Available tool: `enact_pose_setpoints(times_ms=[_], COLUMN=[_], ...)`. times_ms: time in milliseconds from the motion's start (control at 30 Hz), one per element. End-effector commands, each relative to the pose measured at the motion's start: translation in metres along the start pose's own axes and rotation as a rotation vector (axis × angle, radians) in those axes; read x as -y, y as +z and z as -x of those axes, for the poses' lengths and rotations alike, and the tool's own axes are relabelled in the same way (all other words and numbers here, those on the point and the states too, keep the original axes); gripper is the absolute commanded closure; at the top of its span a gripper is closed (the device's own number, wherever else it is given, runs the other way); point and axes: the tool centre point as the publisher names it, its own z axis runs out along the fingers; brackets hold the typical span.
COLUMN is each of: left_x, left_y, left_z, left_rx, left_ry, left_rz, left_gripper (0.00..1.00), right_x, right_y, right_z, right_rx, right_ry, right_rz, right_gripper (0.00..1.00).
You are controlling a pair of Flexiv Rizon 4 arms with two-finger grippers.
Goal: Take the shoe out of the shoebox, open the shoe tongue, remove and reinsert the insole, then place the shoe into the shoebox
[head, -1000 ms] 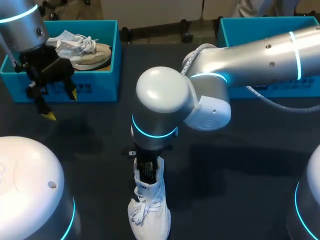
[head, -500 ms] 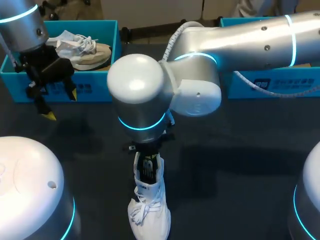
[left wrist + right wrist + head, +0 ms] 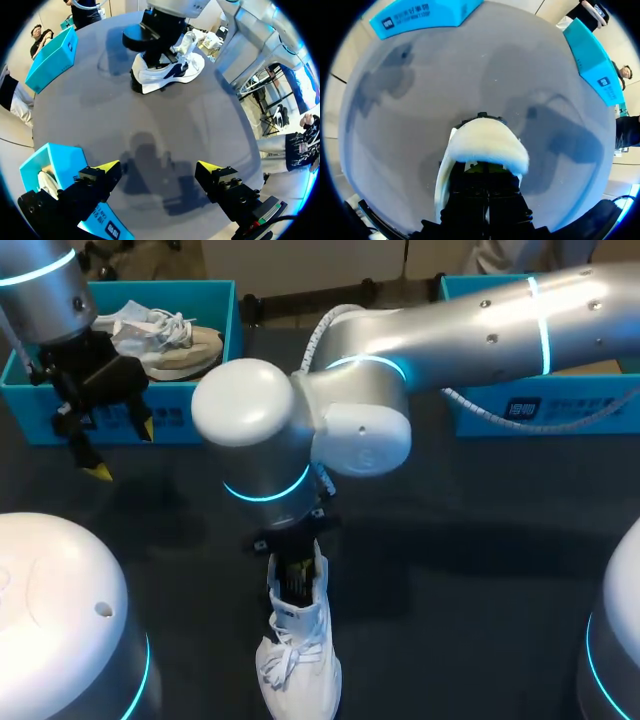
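Head view, white laced shoe (image 3: 298,645), upright

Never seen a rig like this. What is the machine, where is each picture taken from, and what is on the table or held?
Two robot arms work at a dark table. One picture looks down from above and behind; the two round ones come from cameras on each wrist. The left gripper hangs open and empty near a blue shoebox that holds another shoe. The right gripper is down inside the opening of a white shoe standing on the table; whether it grips anything is hidden. A second blue box sits far right.
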Motion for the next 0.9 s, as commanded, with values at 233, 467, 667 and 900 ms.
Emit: enact_pose_setpoints(times_ms=[233,467,667,900], left_x=[0.000,0.000,0.000,0.000], left_y=[0.000,0.000,0.000,0.000], left_z=[0.000,0.000,0.000,0.000], left_rx=[-0.001,-0.001,-0.001,-0.001], left_ry=[0.000,0.000,0.000,0.000], left_rz=[0.002,0.002,0.002,0.002], left_gripper=[0.00,0.00,0.00,0.00], right_x=[0.009,0.012,0.012,0.015], right_y=[0.008,-0.020,-0.005,0.020], right_z=[-0.006,-0.011,-0.010,-0.014], right_rx=[-0.039,-0.023,-0.140,-0.195], right_ry=[0.000,-0.013,-0.012,-0.002], right_rz=[-0.002,0.049,0.020,-0.033], right_gripper=[1.00,1.00,1.00,1.00])
